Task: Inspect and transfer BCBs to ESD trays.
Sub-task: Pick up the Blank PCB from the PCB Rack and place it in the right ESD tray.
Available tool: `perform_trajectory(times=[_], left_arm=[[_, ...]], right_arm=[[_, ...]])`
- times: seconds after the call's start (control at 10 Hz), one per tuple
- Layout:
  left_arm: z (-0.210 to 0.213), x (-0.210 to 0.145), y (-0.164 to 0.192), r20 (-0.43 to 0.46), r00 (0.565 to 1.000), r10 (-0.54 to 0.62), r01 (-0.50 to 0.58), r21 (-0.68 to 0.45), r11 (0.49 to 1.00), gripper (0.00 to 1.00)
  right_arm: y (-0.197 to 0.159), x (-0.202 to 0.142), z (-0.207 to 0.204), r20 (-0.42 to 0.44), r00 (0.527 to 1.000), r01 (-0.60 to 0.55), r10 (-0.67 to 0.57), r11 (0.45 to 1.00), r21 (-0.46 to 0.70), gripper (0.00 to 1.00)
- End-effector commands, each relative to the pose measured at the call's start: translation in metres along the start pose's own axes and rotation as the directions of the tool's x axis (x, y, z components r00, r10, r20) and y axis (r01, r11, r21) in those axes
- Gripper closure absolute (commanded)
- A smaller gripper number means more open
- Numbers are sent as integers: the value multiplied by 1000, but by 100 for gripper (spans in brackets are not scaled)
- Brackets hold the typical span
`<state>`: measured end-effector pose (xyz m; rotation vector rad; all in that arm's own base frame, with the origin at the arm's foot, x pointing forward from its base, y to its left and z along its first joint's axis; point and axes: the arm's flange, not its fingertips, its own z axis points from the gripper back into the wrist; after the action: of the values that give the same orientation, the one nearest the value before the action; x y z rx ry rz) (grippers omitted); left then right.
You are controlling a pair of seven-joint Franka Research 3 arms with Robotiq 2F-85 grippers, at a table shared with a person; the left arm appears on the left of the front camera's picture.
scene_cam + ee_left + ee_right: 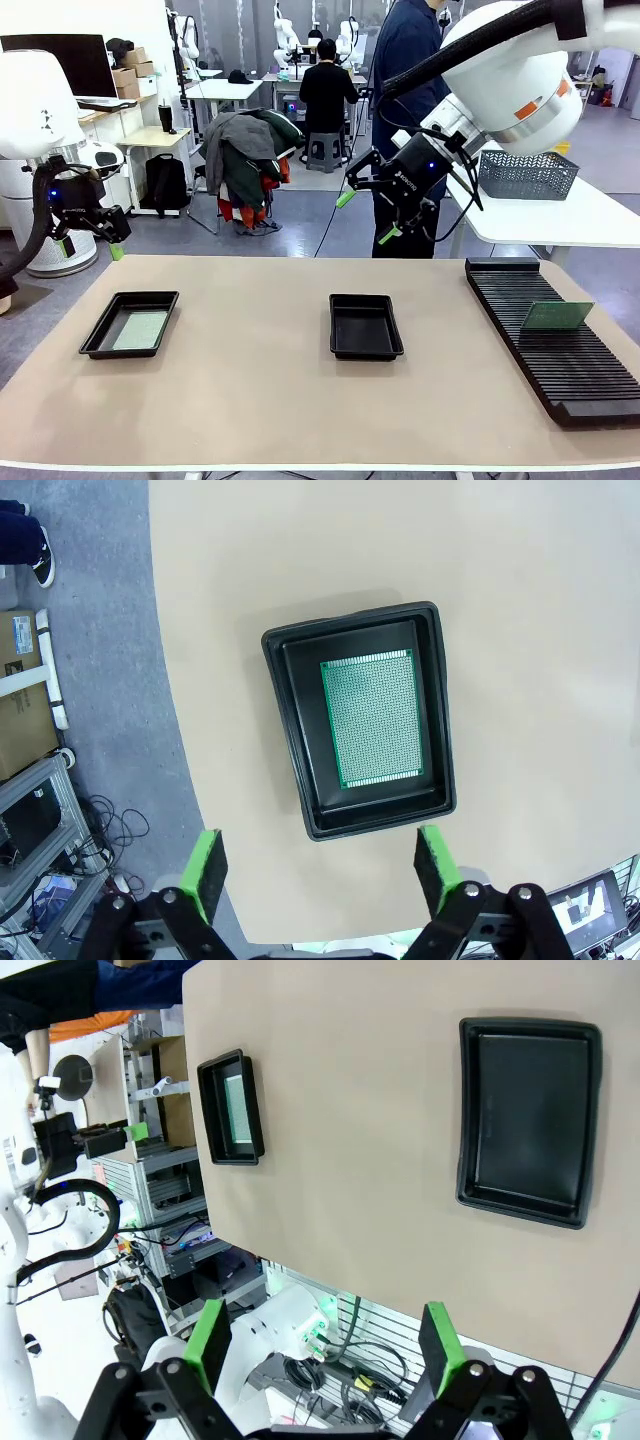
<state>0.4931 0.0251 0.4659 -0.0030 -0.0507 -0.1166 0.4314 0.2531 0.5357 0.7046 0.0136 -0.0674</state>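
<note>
Two black ESD trays sit on the tan table. The left tray (103,333) (287,730) (211,1110) holds one green BCB (140,330) (375,723) (238,1106) lying flat on its floor. The middle tray (341,326) (468,1110) is empty. Another BCB (557,316) stands on edge in the black slotted rack (560,370) at the right. My left gripper (91,248) (320,865) hangs open high over the left tray's end, holding nothing. My right gripper (367,216) (325,1345) hovers open above the table's far edge, behind the middle tray.
A person in dark blue (405,60) stands beyond the far edge behind my right arm. A white side table (560,215) with a grey basket (527,173) stands at the back right. Bare tan tabletop (250,380) lies between and in front of the trays.
</note>
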Motion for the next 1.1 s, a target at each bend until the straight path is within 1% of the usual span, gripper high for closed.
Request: perform_trajectory(times=[0.0,0.1,0.2,0.3,0.4,0.5,0.7,0.8,0.9,1.0], left_arm=[[-3,-1,0,9,1000,-8,9,-9,1000,0],[-3,-1,0,9,1000,-8,9,-9,1000,0],[-3,-1,0,9,1000,-8,9,-9,1000,0],[-3,-1,0,9,1000,-8,9,-9,1000,0],[-3,-1,0,9,1000,-8,9,-9,1000,0],[-3,-1,0,9,1000,-8,9,-9,1000,0],[-3,-1,0,9,1000,-8,9,-9,1000,0],[-3,-1,0,9,1000,-8,9,-9,1000,0],[-3,-1,0,9,1000,-8,9,-9,1000,0],[-3,-1,0,9,1000,-8,9,-9,1000,0]], right_arm=[[-4,-22,48,1,988,-154,155,985,-77,0],[-8,-26,72,-7,972,-234,235,965,-115,0],[-15,-24,99,-11,947,-316,320,931,-180,0],[-26,-25,127,-33,906,-418,421,881,-221,0],[-37,-27,154,-58,853,-517,519,823,-236,0],[-50,-26,184,-63,803,-583,593,758,-292,0],[-71,-27,229,-117,665,-720,737,592,-363,0],[-82,-25,246,-177,553,-800,814,460,-385,0],[-91,-23,258,-237,489,-833,840,369,-412,0],[-99,-22,268,-316,403,-884,859,275,-378,0]])
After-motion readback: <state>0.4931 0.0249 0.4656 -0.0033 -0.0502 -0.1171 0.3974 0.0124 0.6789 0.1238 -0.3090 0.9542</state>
